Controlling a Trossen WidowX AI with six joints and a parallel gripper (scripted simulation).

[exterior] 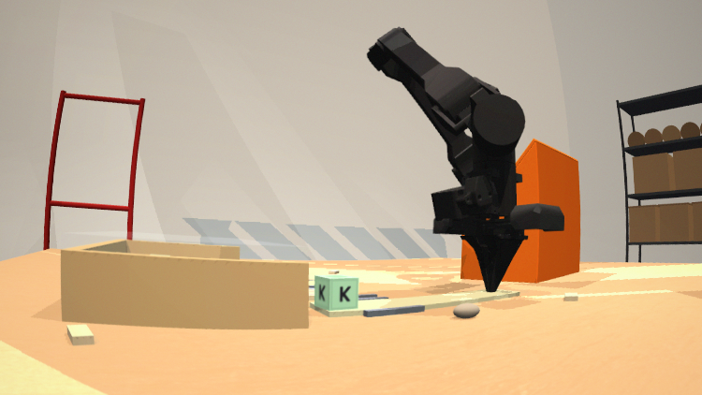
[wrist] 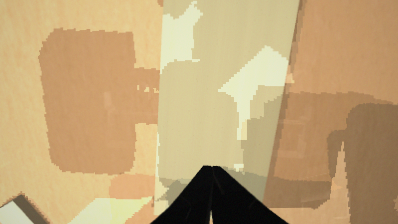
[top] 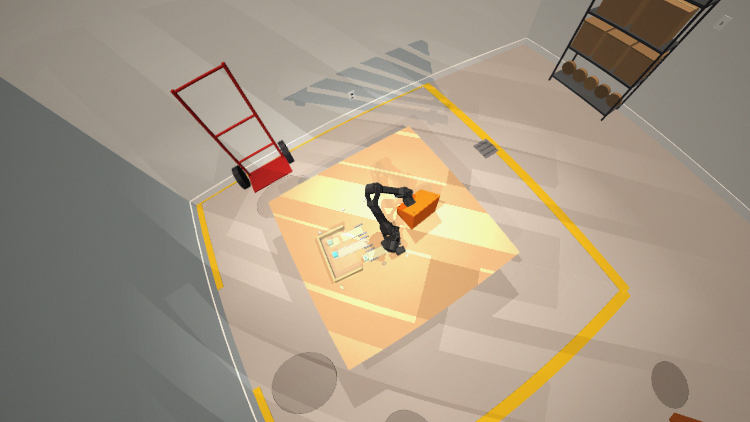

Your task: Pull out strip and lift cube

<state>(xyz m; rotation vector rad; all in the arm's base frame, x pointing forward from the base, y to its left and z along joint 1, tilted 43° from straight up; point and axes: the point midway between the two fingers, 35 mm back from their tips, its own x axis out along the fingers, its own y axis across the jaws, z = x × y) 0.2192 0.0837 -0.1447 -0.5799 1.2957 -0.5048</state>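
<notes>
The green cube point(top: 365, 257) point(exterior: 336, 292) with the letter K sits on the inner end of a pale strip point(top: 376, 254) point(exterior: 436, 300) point(wrist: 200, 110), just outside the wooden frame's open side. The stretch of strip in the wrist view is unbroken. My gripper point(exterior: 490, 289) point(wrist: 210, 174) is shut and empty, pointing down, with its tips at the strip's outer part, at or just above its top. Two more cubes, one pale point(top: 329, 241) and one turquoise point(top: 335, 254), stand inside the frame on other strips. Their labels cannot be read.
The three-sided wooden frame point(top: 348, 275) point(exterior: 186, 289) stands left of the strip in the exterior view. A dark blue bar point(exterior: 394, 311) and a stone point(exterior: 466, 310) lie beside the strip. Small blocks point(exterior: 80, 334) point(exterior: 570, 297) lie farther out. An orange box point(top: 419, 207) point(exterior: 557, 221) stands behind.
</notes>
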